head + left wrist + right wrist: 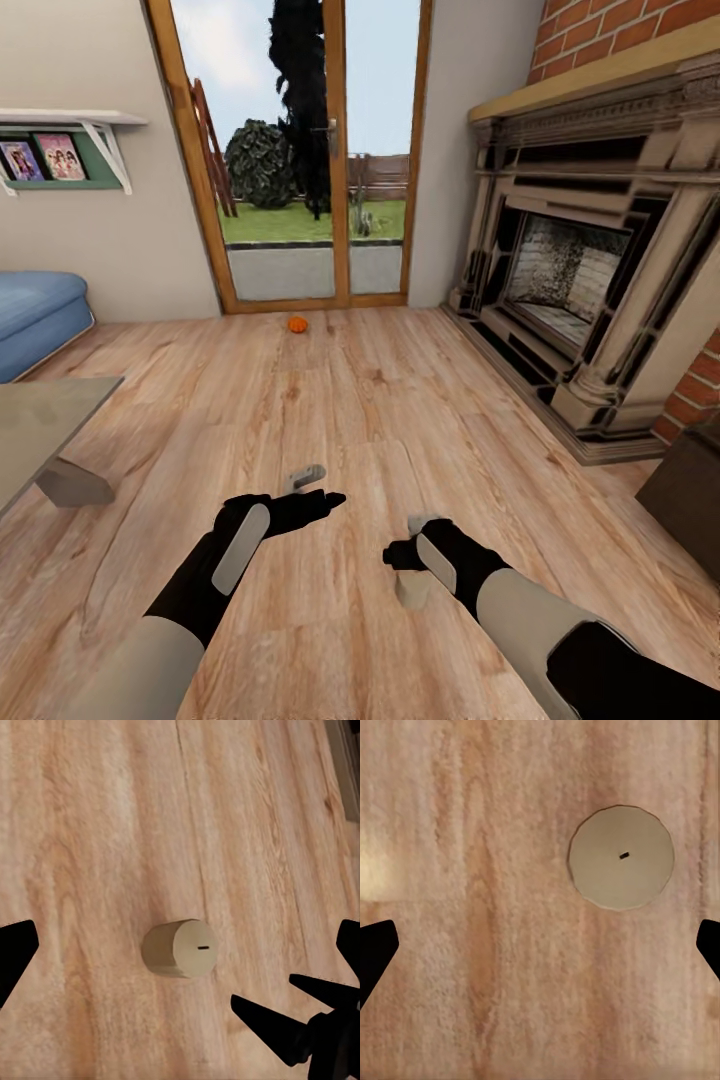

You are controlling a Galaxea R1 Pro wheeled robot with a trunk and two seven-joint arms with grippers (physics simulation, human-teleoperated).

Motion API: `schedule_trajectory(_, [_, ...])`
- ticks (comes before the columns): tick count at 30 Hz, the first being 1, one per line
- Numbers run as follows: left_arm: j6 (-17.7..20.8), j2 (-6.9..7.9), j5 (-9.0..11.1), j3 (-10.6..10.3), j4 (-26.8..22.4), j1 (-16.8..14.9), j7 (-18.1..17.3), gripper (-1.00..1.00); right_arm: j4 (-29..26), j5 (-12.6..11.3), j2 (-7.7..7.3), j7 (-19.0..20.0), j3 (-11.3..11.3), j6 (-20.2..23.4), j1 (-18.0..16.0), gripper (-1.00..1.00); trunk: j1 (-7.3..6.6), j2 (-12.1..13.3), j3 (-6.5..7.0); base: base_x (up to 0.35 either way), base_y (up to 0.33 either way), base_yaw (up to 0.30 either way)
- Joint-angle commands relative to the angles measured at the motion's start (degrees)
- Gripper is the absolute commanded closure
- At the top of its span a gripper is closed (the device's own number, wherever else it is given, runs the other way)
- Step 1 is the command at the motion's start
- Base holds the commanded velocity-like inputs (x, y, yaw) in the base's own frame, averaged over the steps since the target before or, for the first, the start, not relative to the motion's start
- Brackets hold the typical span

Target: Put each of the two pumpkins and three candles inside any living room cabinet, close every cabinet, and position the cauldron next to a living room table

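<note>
Here, one candle stands on the wooden floor [400, 400], under the right gripper [540, 945]. One pumpkin [298, 324] sits far off by the glass door [300, 150]. Both grippers' fingers spread wide, holding nothing. The tabletop [40, 425] is cut off.
</note>
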Motion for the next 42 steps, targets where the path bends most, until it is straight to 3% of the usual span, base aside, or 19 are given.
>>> schedule_trajectory(1, [0.19, 0.01, 0.61, -0.04, -0.08, -0.04, 0.53, -1.00, -0.10, -0.59, -0.01, -0.47, 0.42, 0.20, -0.05, -1.00, 0.01, -0.04, -0.27, 0.000, 0.000, -0.029])
schedule_trajectory(14, [0.19, 0.01, 0.61, -0.04, -0.08, -0.04, 0.53, -1.00, -0.10, -0.27, -0.02, -0.46, 0.51, 0.20, 0.00, -1.00, 0.35, -0.21, -3.12, 0.000, 0.000, -0.005])
schedule_trajectory(33, [0.19, 0.01, 0.70, -0.04, -0.08, -0.03, 0.53, -1.00, -0.10, -0.14, 0.03, -0.39, 0.62, 0.20, -0.03, -1.00, 0.84, -0.47, -6.60, 0.000, 0.000, -0.116])
schedule_trajectory(39, [0.19, 0.01, 0.71, -0.04, -0.08, -0.03, 0.53, -1.00, -0.11, -0.14, 0.04, -0.30, 0.69, 0.20, -0.05, -1.00, 0.84, -0.47, -6.60, 0.000, 0.000, 0.000])
schedule_trajectory(42, [0.19, 0.01, 0.71, -0.04, -0.08, -0.05, 0.53, -1.00, -0.11, -0.14, 0.04, -0.29, 0.69, 0.20, 0.00, -1.00, 0.91, -0.51, -7.26, 0.000, 0.000, 0.000])
